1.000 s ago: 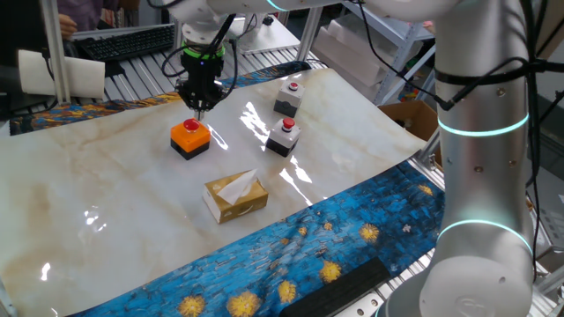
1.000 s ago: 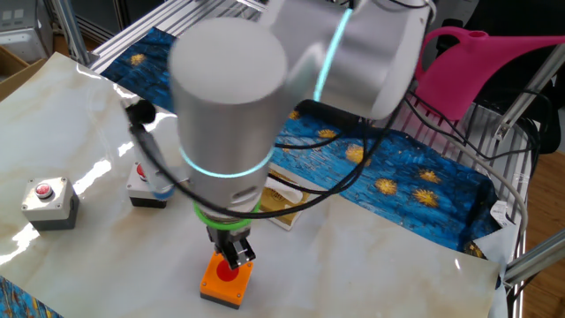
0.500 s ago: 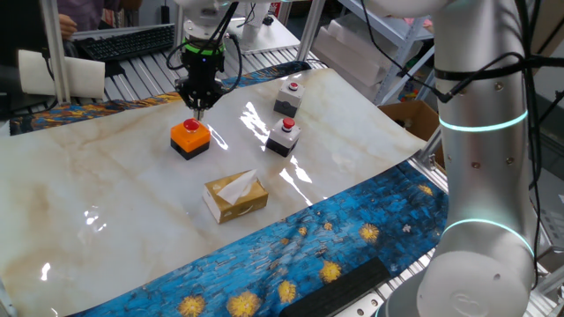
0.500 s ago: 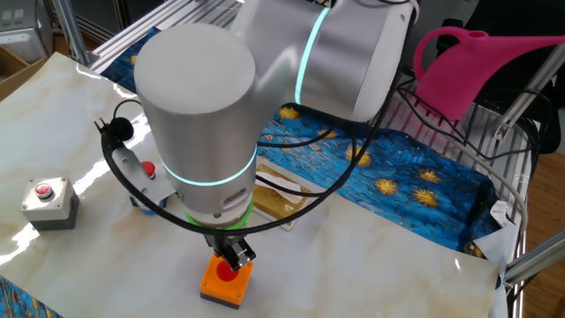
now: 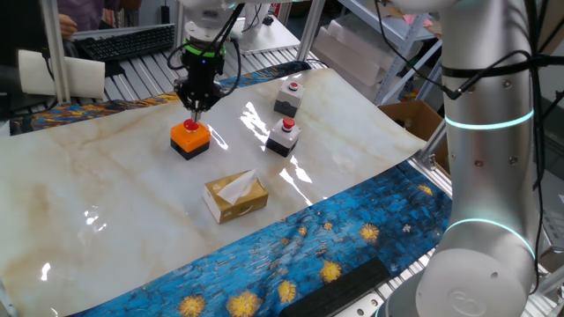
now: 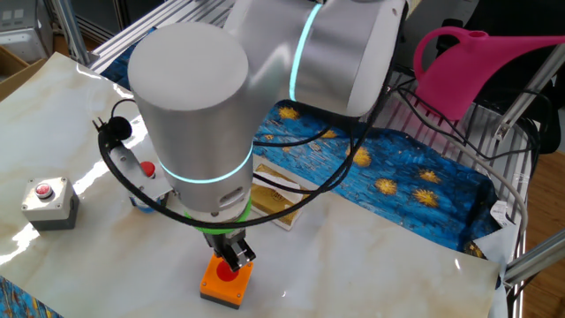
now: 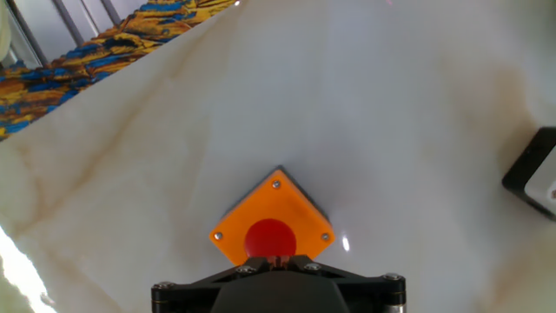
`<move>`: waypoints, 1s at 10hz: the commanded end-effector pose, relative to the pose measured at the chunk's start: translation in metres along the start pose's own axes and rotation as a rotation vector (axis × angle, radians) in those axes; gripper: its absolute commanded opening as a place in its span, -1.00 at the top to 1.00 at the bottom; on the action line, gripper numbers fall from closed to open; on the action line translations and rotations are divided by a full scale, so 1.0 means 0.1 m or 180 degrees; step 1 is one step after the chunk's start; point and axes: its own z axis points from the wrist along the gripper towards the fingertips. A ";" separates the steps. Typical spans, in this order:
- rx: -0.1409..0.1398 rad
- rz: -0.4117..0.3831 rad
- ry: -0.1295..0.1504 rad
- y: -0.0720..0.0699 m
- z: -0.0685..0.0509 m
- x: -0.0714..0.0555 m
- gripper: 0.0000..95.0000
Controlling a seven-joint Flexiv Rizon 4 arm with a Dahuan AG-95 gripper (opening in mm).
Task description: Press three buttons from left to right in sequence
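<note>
Orange button [image 5: 189, 132]: gripper [image 5: 196, 107] now about as high above red cap as second ago; finger gap can't tell. Grey buttons [image 5: 283, 135] next.

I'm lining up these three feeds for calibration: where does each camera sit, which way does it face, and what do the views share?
One fixed view: sits off one table edge, looks across the marble top; shows the arm's column and the gripper above the orange-topped button, the two grey-white buttons beyond.
The other fixed view: opposite side, looking down; the arm's big joint fills it, with the tissue box partly hidden.
Hand view: on the hand, looking straight down; only the gripper's base shows.
All three share the orange-topped button.
</note>
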 end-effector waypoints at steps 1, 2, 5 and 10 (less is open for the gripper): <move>-0.0009 -0.0006 -0.0066 0.03 0.00 -0.01 1.00; -0.0006 -0.0028 -0.0069 0.04 -0.01 -0.03 1.00; -0.0001 -0.0088 -0.0067 0.06 -0.01 -0.07 1.00; 0.0028 -0.0261 -0.0079 0.08 0.03 -0.15 1.00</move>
